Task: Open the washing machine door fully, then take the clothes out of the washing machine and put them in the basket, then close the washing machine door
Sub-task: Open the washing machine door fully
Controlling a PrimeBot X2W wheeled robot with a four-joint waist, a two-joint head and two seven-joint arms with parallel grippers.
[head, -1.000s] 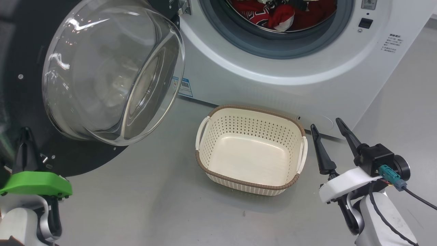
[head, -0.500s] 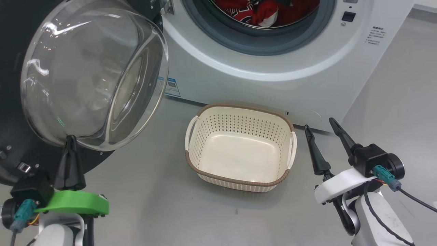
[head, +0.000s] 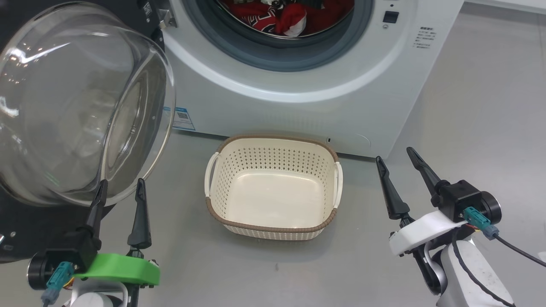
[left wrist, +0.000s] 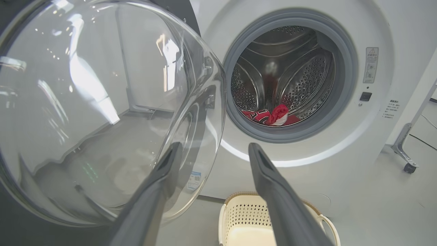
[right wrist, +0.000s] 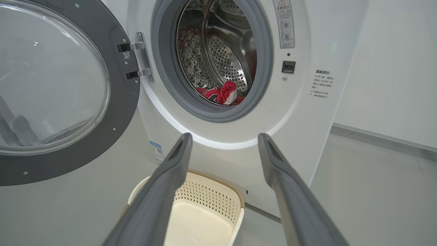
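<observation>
At nine o'clock in the head view the washing machine door (head: pixel 76 106) stands swung wide, its clear glass bowl bulging toward us out of the black rim. Our left gripper (head: pixel 121 182), at seven o'clock, has its two fingers well apart with nothing between them. The outer fingertip overlaps the bowl's lower edge, and we cannot tell whether it touches.

At twelve o'clock the washing machine (head: pixel 298 98) shows its mouth uncovered, ringed by the grey gasket (head: pixel 277 59). The steel drum (left wrist: pixel 283 68) holds the clothes (head: pixel 290 19), a red heap with white patches lying at its bottom just behind the gasket's lower lip. Just in front of the washer, at the centre, the basket (head: pixel 273 138) sits on the grey floor (head: pixel 469 106), its cream bottom bare.

Our right gripper (head: pixel 393 154), at four o'clock, is likewise spread wide and grips nothing. It is near the basket's right handle yet apart from it. The floor lies open from two to three o'clock, past the washer's right corner. A strip of it also runs between the door's rim and the basket's left handle.
</observation>
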